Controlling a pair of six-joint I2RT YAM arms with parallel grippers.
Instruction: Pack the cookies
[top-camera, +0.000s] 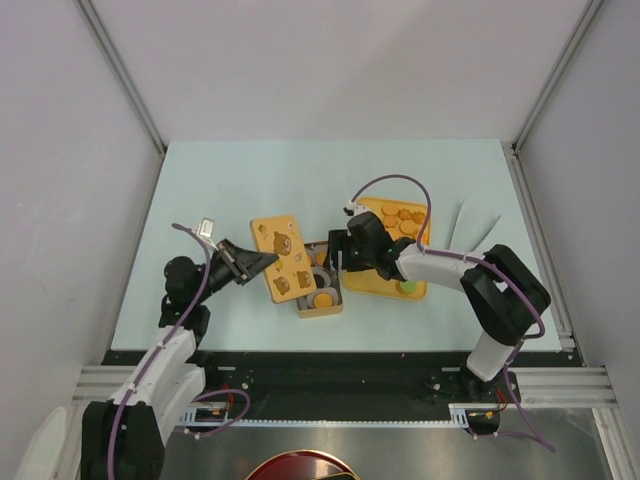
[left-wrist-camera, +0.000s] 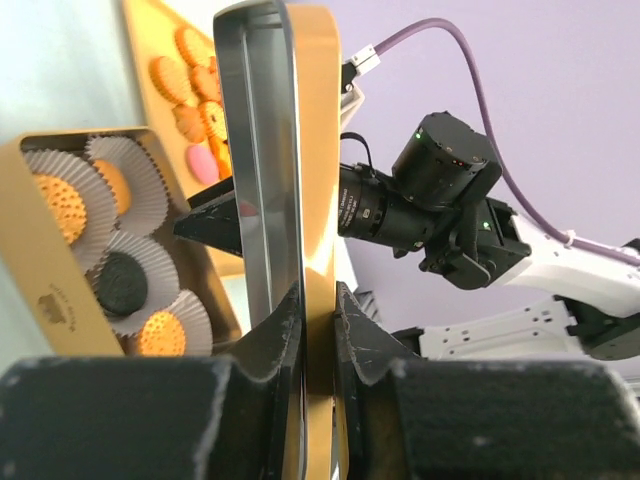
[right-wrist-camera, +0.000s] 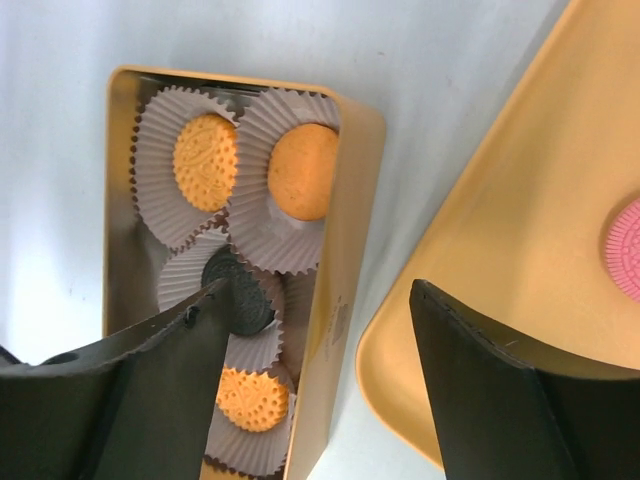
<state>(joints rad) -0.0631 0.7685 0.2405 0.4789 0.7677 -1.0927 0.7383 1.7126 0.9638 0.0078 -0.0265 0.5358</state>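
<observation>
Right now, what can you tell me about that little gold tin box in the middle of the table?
The small gold rectangular metal tin lies flat and open on the pale table, beside the yellow tray. White fluted paper cups line it; four visible cookies sit in them: three orange, one black. A crest marks its side wall. The right claw hangs open above it. Its orange rectangular lid is off, clamped in the left claw.

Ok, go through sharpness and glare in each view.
Top external: evenly lit, sharp, only soft shadows. Left wrist: the left end effector is blurred up close, and the lid shows streaky sheen on its metal inside. Right wrist: tin and cookies crisp, the right end effector dark and underlit.
</observation>
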